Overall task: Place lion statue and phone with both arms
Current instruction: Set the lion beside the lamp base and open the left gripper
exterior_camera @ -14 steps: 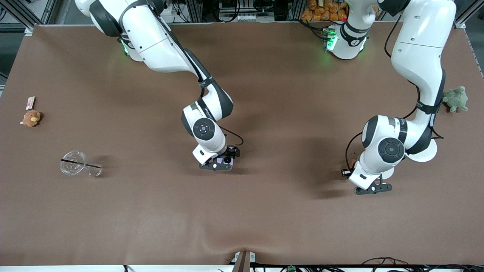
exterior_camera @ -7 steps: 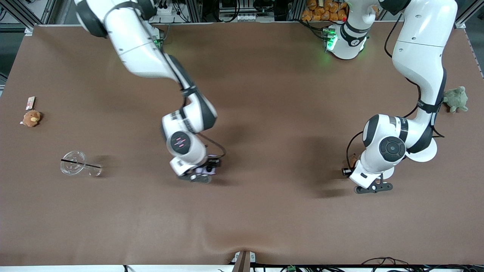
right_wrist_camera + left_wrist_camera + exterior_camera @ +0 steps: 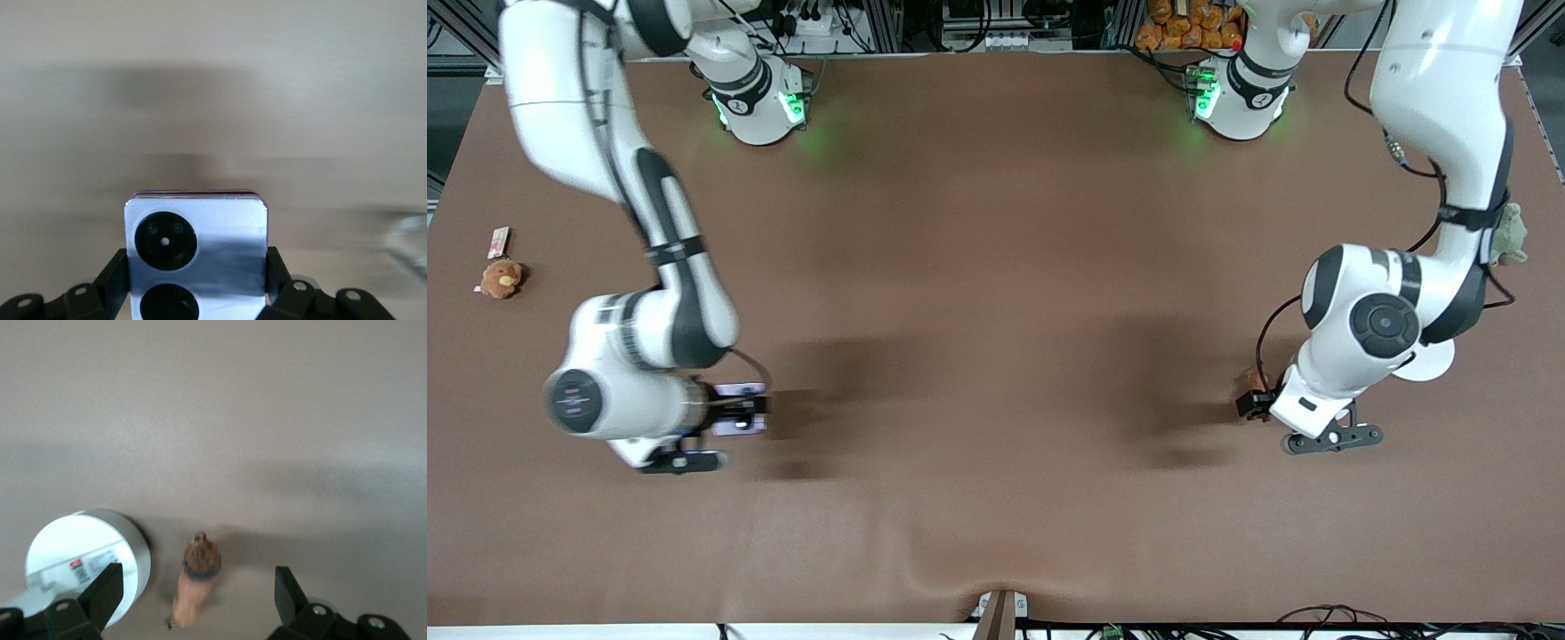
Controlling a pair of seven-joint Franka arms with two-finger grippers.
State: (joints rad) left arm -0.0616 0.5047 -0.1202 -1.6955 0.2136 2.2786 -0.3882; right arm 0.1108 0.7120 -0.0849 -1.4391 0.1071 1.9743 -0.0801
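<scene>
The right end effector (image 3: 738, 416) is hanging over the bench (image 3: 996, 267) toward the right arm's end, fingers (image 3: 115, 279) clamped on the phone (image 3: 196, 253) — its two black circles are facing the wrist camera. At the left arm's end, the left end effector (image 3: 193, 590) is raised with fingers (image 3: 288, 590) spread apart, and the lion statue (image 3: 196, 579) is lying on the bench below them, touching neither. A white round lamp base (image 3: 83, 563) is resting just beside the lion. In the front view, a green plush toy (image 3: 1510, 236) is peeking out at about one o'clock from the left end effector.
</scene>
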